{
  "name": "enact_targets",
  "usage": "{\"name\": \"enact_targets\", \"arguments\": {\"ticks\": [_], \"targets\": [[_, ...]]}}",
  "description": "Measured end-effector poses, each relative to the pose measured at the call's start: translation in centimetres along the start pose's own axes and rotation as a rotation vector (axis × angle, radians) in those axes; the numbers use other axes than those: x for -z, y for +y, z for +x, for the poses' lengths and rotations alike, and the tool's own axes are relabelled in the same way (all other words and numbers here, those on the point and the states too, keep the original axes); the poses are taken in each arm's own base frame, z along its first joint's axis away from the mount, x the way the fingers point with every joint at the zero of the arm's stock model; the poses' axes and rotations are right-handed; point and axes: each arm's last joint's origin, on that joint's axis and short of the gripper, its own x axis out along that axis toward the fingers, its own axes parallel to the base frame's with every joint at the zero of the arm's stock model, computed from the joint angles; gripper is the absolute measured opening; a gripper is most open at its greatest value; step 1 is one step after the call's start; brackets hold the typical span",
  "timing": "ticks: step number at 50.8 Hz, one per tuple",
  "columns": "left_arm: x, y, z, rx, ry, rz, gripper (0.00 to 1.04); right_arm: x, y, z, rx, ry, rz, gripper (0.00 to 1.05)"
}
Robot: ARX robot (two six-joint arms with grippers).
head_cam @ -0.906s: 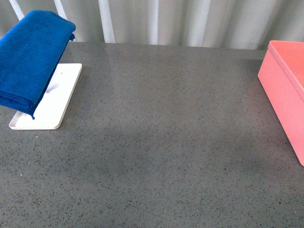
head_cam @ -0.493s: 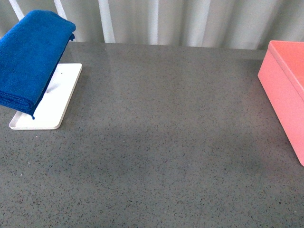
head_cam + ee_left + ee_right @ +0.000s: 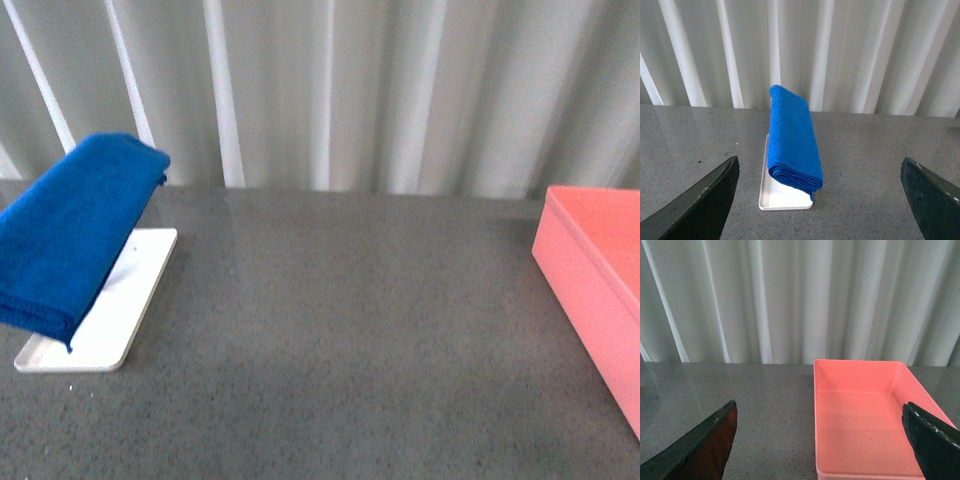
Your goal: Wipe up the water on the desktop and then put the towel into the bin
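Observation:
The folded blue towel (image 3: 75, 235) leans tilted over a white tray (image 3: 115, 315) at the desktop's (image 3: 340, 330) far left, also seen as the towel (image 3: 792, 137) in the left wrist view. The pink bin (image 3: 600, 290) stands at the right edge; in the right wrist view the bin (image 3: 865, 415) is empty. My left gripper (image 3: 819, 165) is open, facing the towel from a distance. My right gripper (image 3: 819, 404) is open, short of the bin's near end. Neither holds anything. I cannot make out any water on the desktop.
A white pleated curtain (image 3: 330, 90) closes off the far edge of the desktop. Neither arm shows in the front view. The speckled grey surface stretches between the tray and the bin.
The front view has tilted upward: more curtain shows, and the towel, tray and bin sit lower in the picture. The objects themselves have not moved on the desktop.

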Motion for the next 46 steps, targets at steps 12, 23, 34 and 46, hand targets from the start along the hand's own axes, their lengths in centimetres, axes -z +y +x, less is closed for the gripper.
{"name": "enact_targets", "arguments": {"ticks": [12,23,34,46], "targets": [[0.0,0.0,0.0,0.0,0.0,0.0,0.98,0.0,0.0,0.0,0.0,0.0,0.0,0.98],[0.0,0.0,0.0,0.0,0.0,0.0,0.98,0.0,0.0,0.0,0.0,0.0,0.0,0.98],[0.0,0.0,0.0,0.0,0.0,0.0,0.98,0.0,0.0,0.0,0.0,0.0,0.0,0.98],[0.3,0.1,1.0,-0.046,0.342,-0.157,0.98,0.0,0.0,0.0,0.0,0.0,0.0,0.98]]}}
